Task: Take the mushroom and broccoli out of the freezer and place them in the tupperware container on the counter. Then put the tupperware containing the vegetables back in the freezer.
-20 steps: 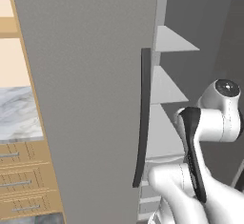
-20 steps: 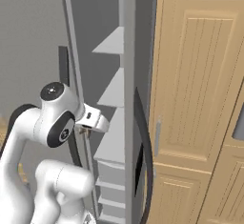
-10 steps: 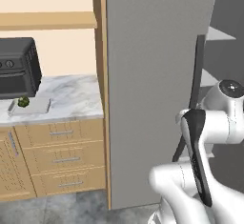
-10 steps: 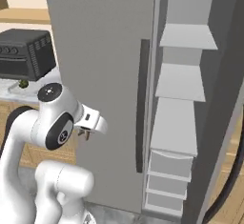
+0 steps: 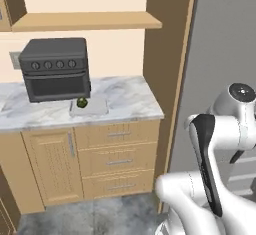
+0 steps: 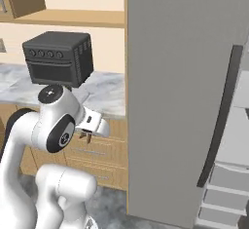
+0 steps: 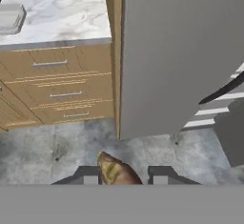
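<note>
Claw [image 7: 122, 174] grips the mushroom [image 7: 114, 170] between its tips, above bare floor. Base has swung left since a second ago: freezer [image 5: 220, 54] door now at right, bench [image 5: 125, 101] ahead. Broccoli [image 5: 82, 102] sits in the tupperware container [image 5: 90, 108], in front of the oven [image 5: 55, 69]; bench edge clear rightward.

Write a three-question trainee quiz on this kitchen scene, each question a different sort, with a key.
1. True or false: the broccoli already sits in the tupperware container on the counter.
2. What does the gripper hold between its fingers? A) the mushroom B) a spoon C) nothing
3. Fill in: the black oven stands right ____ the tupperware container, as the left base view shows it.

Key: 1 true; 2 A; 3 behind.
</note>
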{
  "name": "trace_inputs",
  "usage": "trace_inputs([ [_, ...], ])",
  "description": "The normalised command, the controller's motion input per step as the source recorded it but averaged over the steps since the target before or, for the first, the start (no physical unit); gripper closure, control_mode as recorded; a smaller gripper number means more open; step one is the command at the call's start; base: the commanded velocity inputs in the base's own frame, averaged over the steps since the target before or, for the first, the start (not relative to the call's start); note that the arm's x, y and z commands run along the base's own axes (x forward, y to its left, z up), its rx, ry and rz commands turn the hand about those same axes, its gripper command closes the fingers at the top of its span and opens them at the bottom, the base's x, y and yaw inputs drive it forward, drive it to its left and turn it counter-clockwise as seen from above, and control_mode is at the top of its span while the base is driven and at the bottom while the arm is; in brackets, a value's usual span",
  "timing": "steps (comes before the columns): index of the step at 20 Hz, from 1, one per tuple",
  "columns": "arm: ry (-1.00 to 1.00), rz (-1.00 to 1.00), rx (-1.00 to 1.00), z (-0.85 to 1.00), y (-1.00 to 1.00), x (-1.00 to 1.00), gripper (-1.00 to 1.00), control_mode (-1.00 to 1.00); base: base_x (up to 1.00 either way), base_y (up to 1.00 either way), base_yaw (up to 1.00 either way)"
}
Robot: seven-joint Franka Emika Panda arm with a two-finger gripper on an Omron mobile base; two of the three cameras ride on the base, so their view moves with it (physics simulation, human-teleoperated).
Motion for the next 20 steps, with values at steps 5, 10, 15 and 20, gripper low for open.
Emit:
trace_inputs([
  [5, 0.0, 0.0, 0.0, 0.0, 0.0, 0.0, 1.0, 1.0, 0.5, 1.0, 0.0],
  [10, 0.0, 0.0, 0.0, 0.0, 0.0, 0.0, 1.0, 1.0, 0.9, 1.0, -0.01],
  [15, 0.0, 0.0, 0.0, 0.0, 0.0, 0.0, 1.0, 1.0, 0.86, 0.7, -0.01],
  [20, 0.04, 0.0, 0.0, -0.03, -0.15, 0.34, 1.0, -1.0, 0.54, -0.01, -0.02],
])
